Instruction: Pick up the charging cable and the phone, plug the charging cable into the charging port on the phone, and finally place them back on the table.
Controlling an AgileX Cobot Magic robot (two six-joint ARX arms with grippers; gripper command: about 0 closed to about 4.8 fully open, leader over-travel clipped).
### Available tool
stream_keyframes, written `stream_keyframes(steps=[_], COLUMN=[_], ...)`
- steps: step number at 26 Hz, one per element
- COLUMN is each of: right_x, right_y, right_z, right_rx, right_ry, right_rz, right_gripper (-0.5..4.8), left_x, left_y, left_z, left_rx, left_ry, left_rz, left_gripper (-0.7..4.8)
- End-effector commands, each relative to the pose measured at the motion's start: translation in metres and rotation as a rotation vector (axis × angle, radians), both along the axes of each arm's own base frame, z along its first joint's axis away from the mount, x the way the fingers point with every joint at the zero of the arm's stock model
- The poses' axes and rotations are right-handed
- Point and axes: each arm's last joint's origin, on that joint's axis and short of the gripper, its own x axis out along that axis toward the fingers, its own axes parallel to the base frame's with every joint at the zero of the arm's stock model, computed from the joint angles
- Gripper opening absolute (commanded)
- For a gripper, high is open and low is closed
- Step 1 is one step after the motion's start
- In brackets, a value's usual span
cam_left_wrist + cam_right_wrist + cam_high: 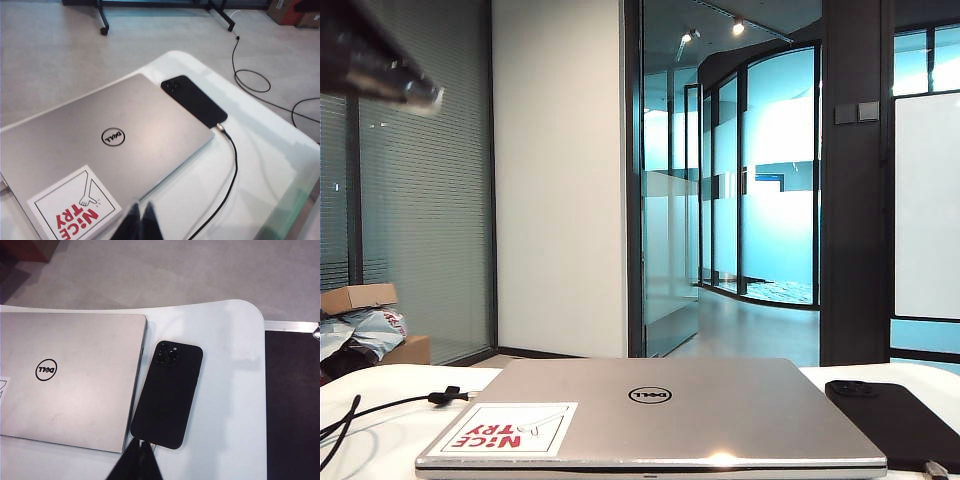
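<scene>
With the charging cable (231,165) plugged into the phone (167,392), we judged clearing both empty, clenched grippers, left gripper (140,220) and right gripper (137,460), straight upward safest.

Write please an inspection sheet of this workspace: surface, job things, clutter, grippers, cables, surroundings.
Surface: white table, rounded corner.
Job's things: black phone lies camera side up beside the laptop; charging cable is plugged into its short edge.
Clutter: closed silver Dell laptop with a red-lettered sticker.
Grippers: left gripper shut, empty, above the laptop; right gripper shut, empty, above the phone's plug end.
Cables: another black cord on the floor.
Surroundings: glass partitions, cardboard boxes.
</scene>
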Motion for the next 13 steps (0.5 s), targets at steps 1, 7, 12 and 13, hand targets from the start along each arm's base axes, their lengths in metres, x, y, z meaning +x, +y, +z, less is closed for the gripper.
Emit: stream_keyframes(steps=[1, 7, 12, 13], right_x=[0.000, 0.000, 0.000, 0.000], right_y=[0.000, 0.000, 0.000, 0.000], right_z=[0.002, 0.002, 0.002, 0.002], right_rx=[0.000, 0.000, 0.000, 0.000], right_ry=[-0.016, -0.017, -0.016, -0.017], right_rz=[0.001, 0.001, 0.001, 0.001], right_gripper=[0.00, 0.00, 0.00, 0.00], left_x=[-0.001, -0.008, -0.015, -0.015], left_y=[0.001, 0.007, 0.014, 0.017], left_z=[-0.005, -0.004, 0.005, 0.005], left_rx=[-0.010, -0.061, -0.135, -0.128], left_ry=[-0.018, -0.082, -0.221, -0.251], left_rz=[0.000, 0.005, 0.023, 0.035], left_gripper=[-0.06, -0.06, -0.06, -0.06])
